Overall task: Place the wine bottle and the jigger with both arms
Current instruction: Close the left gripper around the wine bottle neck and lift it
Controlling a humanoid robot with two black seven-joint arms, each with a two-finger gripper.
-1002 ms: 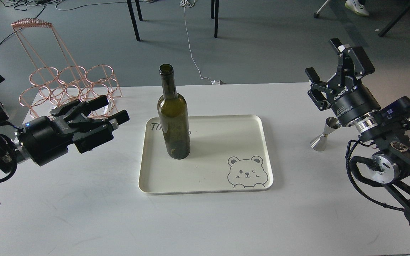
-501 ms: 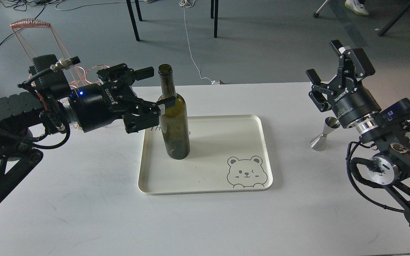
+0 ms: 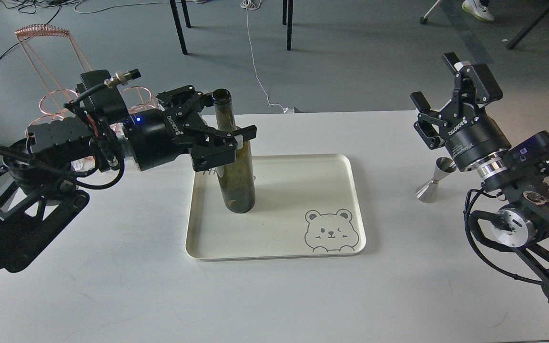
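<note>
The dark olive-green wine bottle point(image 3: 234, 176) stands upright on the left part of the cream tray point(image 3: 274, 252). My left gripper point(image 3: 227, 116) is open and straddles the bottle at its shoulder and neck: one finger point(image 3: 241, 135) lies in front, the other behind. The shiny steel jigger point(image 3: 434, 183) stands on the white table right of the tray, partly hidden by my right wrist. My right gripper point(image 3: 439, 83) is open and empty, raised above and behind the jigger, pointing up and away.
A copper wire bottle rack point(image 3: 50, 57) stands at the table's far left corner, behind my left arm. The tray has a bear drawing point(image 3: 329, 231) at its front right. Chair legs point(image 3: 179, 28) and cables are on the floor beyond the table.
My left arm has swung up and to the right from the table's left side, and its open fingers have come around the bottle. The bottle, the jigger and my right arm have stayed put.
</note>
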